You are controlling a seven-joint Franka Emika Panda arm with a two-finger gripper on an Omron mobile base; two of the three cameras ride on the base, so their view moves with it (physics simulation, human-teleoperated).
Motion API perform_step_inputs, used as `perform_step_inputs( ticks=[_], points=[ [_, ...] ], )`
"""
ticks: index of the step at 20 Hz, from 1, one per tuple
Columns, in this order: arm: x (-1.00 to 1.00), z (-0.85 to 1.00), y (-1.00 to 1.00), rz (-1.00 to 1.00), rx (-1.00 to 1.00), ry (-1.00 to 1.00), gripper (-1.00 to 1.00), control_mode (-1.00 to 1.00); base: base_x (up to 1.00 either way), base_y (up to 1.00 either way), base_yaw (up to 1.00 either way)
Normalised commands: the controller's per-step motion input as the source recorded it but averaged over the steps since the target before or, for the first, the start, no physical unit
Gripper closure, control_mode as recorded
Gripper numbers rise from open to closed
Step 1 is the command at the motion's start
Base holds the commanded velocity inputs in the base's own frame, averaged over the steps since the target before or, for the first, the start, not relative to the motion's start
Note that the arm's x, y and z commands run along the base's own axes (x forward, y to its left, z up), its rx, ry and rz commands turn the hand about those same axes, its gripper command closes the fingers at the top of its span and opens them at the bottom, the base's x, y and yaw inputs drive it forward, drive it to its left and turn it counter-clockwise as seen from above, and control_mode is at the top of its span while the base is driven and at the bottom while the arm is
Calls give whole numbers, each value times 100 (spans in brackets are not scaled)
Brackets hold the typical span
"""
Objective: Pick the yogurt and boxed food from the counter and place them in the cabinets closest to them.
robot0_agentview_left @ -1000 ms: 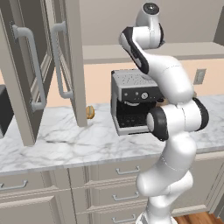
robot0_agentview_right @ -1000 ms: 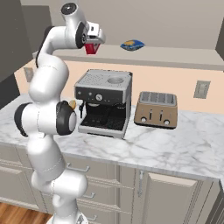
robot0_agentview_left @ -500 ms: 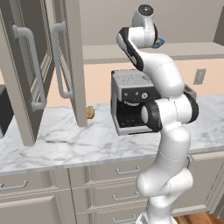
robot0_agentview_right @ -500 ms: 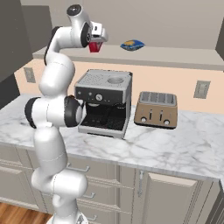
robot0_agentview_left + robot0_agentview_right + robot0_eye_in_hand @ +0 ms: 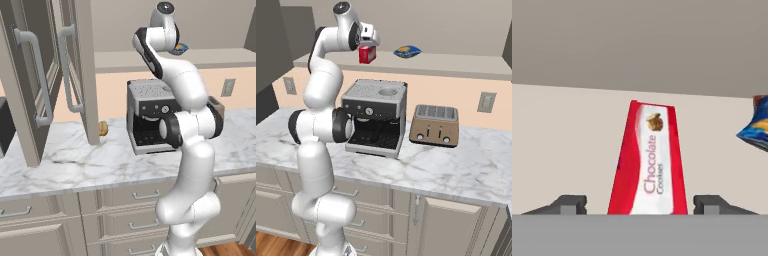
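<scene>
The boxed food (image 5: 367, 54), a small red box, stands upright on the beige shelf floor of the cabinets (image 5: 456, 62) above the coffee machine. In the hand view the red box (image 5: 648, 165) reads "Chocolate Cookies" and stands between my two fingertips (image 5: 572, 204) with a gap on each side. My gripper (image 5: 369, 44) is open and straddles the box, touching nothing. The arm reaches high over the counter (image 5: 446, 167). The yogurt is out of view.
A flat blue-and-yellow item (image 5: 407, 50) lies on the same shelf, right of the box. Below stand a coffee machine (image 5: 376, 117) and a toaster (image 5: 433, 125). Open cabinet doors (image 5: 30, 75) hang at the left, with a small brown object (image 5: 102, 128) on the counter.
The open jaws have moved in around the red box, which still stands on the shelf. The arm's elbow has swung.
</scene>
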Motion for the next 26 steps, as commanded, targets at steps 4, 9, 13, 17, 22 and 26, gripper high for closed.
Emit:
perform_step_inputs(
  ticks=[4, 9, 13, 17, 22, 26],
  points=[
    [0, 0, 0, 0, 0, 0, -100, -100, 0, 0, 0],
    [-52, 0, 1, 0, 0, 0, -100, -100, 0, 0, 0],
    [-99, -17, 2, 0, -3, -6, -100, -100, 0, 0, 0],
    [-100, -46, 0, 0, -6, -6, -100, -100, 0, 0, 0],
    [-100, -47, 0, 0, -5, -4, -100, -100, 0, 0, 0],
    [-100, -47, 0, 0, -3, -5, -100, -100, 0, 0, 0]
  ],
)
